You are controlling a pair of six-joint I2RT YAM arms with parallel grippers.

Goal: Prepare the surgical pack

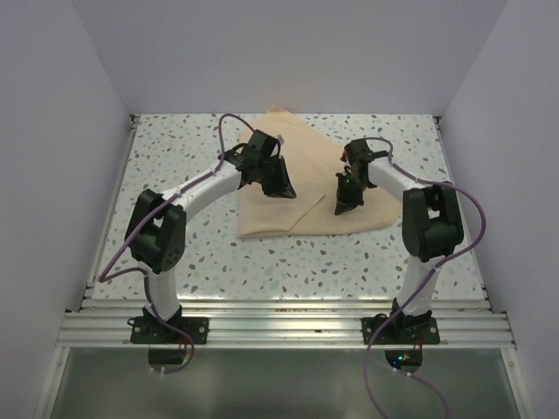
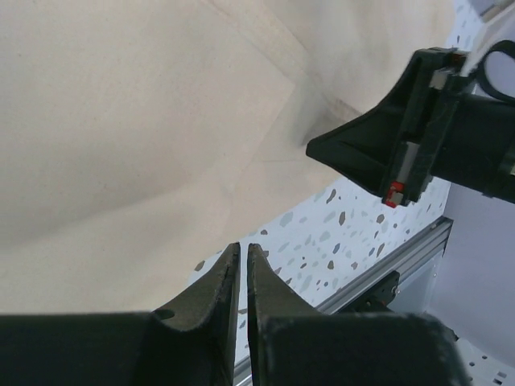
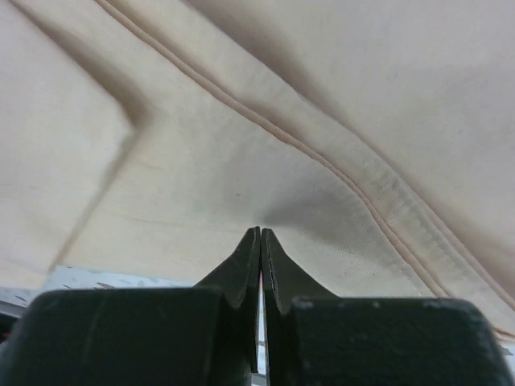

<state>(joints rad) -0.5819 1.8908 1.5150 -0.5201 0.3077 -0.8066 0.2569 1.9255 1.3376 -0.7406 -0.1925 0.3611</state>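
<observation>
The surgical pack [image 1: 306, 161] is a tan-beige cloth lying partly folded on the far middle of the speckled table, with one corner pointing to the back. My left gripper [image 1: 284, 188] hovers over its left part. In the left wrist view its jaws [image 2: 243, 246] are all but shut, with only a thin slit between them and nothing in it, above the cloth's near edge [image 2: 121, 137]. My right gripper [image 1: 343, 208] is over the cloth's right part. Its jaws [image 3: 260, 232] are shut just above a stitched hem [image 3: 322, 161], holding nothing that I can see.
An aluminium rail [image 1: 279, 307] runs along the table's near edge in front of both arm bases. White walls enclose the left, back and right sides. Bare speckled tabletop [image 1: 175, 166] surrounds the cloth. A finger of the right gripper [image 2: 362, 145] shows close by in the left wrist view.
</observation>
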